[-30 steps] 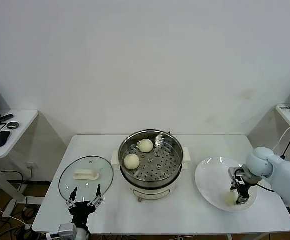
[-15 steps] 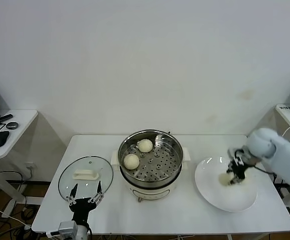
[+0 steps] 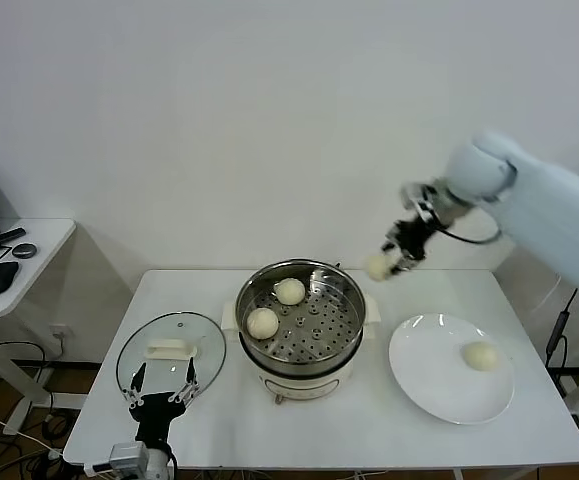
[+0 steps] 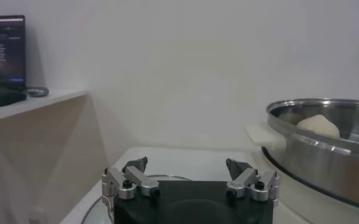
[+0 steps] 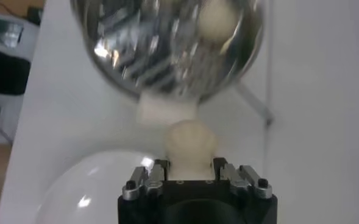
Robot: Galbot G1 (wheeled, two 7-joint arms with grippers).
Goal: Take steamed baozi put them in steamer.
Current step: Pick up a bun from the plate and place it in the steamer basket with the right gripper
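Grasping one steamed baozi (image 3: 378,266) between clenched fingers, the right gripper (image 3: 397,252) hung in the air just beyond the steamer's (image 3: 300,313) right rim. Two baozi (image 3: 262,322) (image 3: 290,291) lay on the perforated tray at the steamer's left side, and a fourth (image 3: 480,355) rested on the white plate (image 3: 424,375). The left gripper (image 3: 162,397) was parked near the glass lid (image 3: 171,350), fingers spread apart.

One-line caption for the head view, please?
Right gripper carries a bun toward the steamer; one bun waits on the plate.
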